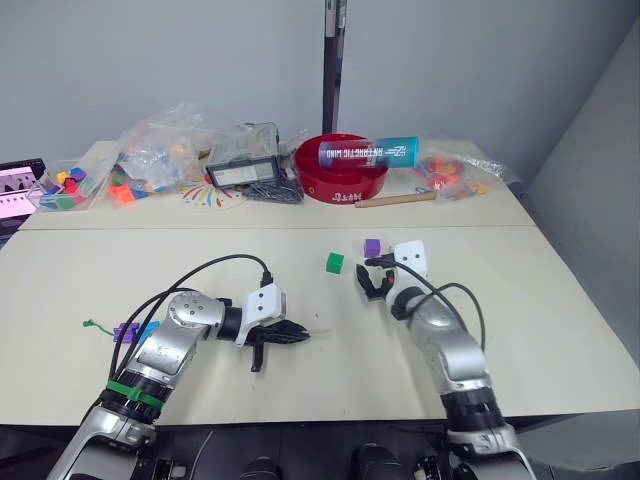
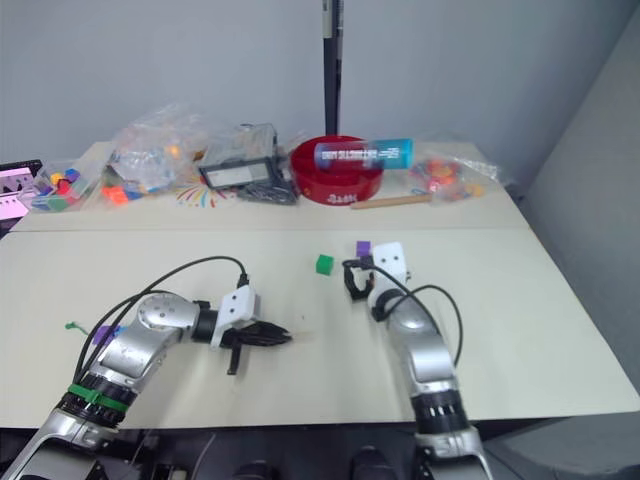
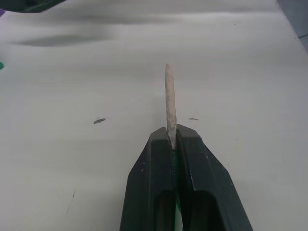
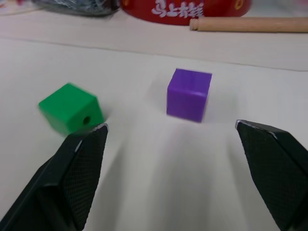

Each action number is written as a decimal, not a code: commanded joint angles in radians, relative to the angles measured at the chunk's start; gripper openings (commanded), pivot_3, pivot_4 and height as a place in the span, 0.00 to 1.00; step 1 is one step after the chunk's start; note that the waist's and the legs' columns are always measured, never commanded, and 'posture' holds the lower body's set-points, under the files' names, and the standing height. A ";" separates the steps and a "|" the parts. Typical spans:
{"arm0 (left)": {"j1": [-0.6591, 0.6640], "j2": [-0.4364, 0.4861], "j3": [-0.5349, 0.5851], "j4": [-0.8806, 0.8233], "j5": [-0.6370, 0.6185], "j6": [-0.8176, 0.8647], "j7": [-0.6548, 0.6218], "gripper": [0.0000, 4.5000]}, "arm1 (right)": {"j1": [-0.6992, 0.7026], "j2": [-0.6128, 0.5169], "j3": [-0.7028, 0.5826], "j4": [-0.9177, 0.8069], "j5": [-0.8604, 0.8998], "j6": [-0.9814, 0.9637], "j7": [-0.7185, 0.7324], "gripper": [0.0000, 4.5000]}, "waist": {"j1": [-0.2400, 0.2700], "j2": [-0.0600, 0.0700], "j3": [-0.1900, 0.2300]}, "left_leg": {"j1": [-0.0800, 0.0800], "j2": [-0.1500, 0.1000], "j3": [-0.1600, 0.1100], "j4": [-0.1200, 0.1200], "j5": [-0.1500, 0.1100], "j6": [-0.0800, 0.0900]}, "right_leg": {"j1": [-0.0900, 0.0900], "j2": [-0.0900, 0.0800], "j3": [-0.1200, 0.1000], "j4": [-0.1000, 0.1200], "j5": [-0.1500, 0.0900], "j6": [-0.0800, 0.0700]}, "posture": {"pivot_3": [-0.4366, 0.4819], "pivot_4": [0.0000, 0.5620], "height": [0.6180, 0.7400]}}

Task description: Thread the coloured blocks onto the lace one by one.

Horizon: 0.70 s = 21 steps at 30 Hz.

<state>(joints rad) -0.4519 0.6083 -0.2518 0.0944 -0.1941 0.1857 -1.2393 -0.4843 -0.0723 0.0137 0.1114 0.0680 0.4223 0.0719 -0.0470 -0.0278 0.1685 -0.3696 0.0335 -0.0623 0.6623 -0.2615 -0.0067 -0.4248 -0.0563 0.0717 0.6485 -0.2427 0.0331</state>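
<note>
My left gripper (image 1: 287, 336) is shut on the lace, and its pale stiff tip (image 3: 169, 101) sticks out past the fingertips just above the table. The green string's far end (image 1: 90, 324) lies at the left. A purple block (image 1: 124, 331) and a blue block (image 1: 148, 328) sit along it beside my left forearm. A green block (image 1: 334, 262) and another purple block (image 1: 372, 247) rest on the table's middle. My right gripper (image 4: 171, 130) stands open just short of them, the purple block (image 4: 189, 94) between its finger lines and the green block (image 4: 72, 114) off to one side.
At the table's back stand a red bowl (image 1: 341, 180) with a blue tube (image 1: 368, 153) across it, a wooden stick (image 1: 395, 200), clear bags of coloured pieces (image 1: 155, 152) (image 1: 450, 172), a black device (image 1: 243, 170) and a tablet (image 1: 18, 190).
</note>
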 commanded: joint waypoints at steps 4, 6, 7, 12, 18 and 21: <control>-0.004 0.019 0.025 -0.035 -0.009 -0.001 0.006 0.00 | -0.176 0.042 -0.036 0.340 -0.067 -0.224 -0.152 1.00 | -0.002 0.000 0.000 | 0.000 0.000 0.000 0.000 0.000 0.000 | 0.000 0.000 0.000 0.000 0.000 0.000 | 0.48 0.27 0.92; -0.004 0.020 0.026 -0.037 -0.009 0.001 0.008 0.00 | -0.229 0.051 -0.045 0.444 -0.062 -0.282 -0.156 1.00 | -0.007 0.000 0.000 | 0.000 0.000 0.000 0.000 0.000 0.000 | 0.000 0.000 0.000 0.000 0.000 0.000 | 0.48 0.27 0.92; -0.003 0.021 0.027 -0.038 -0.009 0.001 0.009 0.00 | -0.254 0.054 -0.048 0.493 -0.062 -0.311 -0.160 1.00 | -0.010 0.000 0.000 | 0.000 0.000 0.000 -0.001 0.000 0.000 | 0.000 0.000 0.000 0.000 0.000 0.000 | 0.48 0.27 0.92; 0.005 0.026 0.030 -0.046 -0.008 0.005 0.012 0.00 | -0.364 0.051 -0.069 0.735 -0.065 -0.409 -0.194 0.94 | -0.024 0.000 0.000 | 0.000 0.000 0.000 -0.001 0.000 0.000 | 0.000 0.000 0.000 0.001 0.000 0.000 | 0.48 0.27 0.92; 0.007 0.030 0.032 -0.050 -0.007 0.010 0.015 0.00 | -0.399 0.051 -0.096 0.833 -0.049 -0.459 -0.201 0.51 | -0.025 0.001 0.000 | 0.000 0.000 -0.001 -0.002 0.000 0.000 | 0.000 0.000 0.000 0.001 0.001 0.000 | 0.48 0.27 0.92; 0.008 0.032 0.032 -0.047 -0.006 0.008 0.015 0.00 | -0.389 0.049 -0.104 0.804 -0.031 -0.486 -0.176 0.29 | -0.024 0.001 0.000 | 0.000 0.000 -0.001 -0.002 0.000 0.000 | 0.000 -0.001 0.000 0.001 0.001 0.000 | 0.48 0.27 0.92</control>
<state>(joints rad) -0.4445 0.6316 -0.2385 0.0768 -0.1942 0.1967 -1.2273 -0.8725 -0.0175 -0.0731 0.9446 0.0247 -0.0365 -0.1105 -0.0711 -0.0272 0.1688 -0.3694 0.0329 -0.0631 0.6606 -0.2616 -0.0067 -0.4251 -0.0572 0.0716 0.6493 -0.2418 0.0335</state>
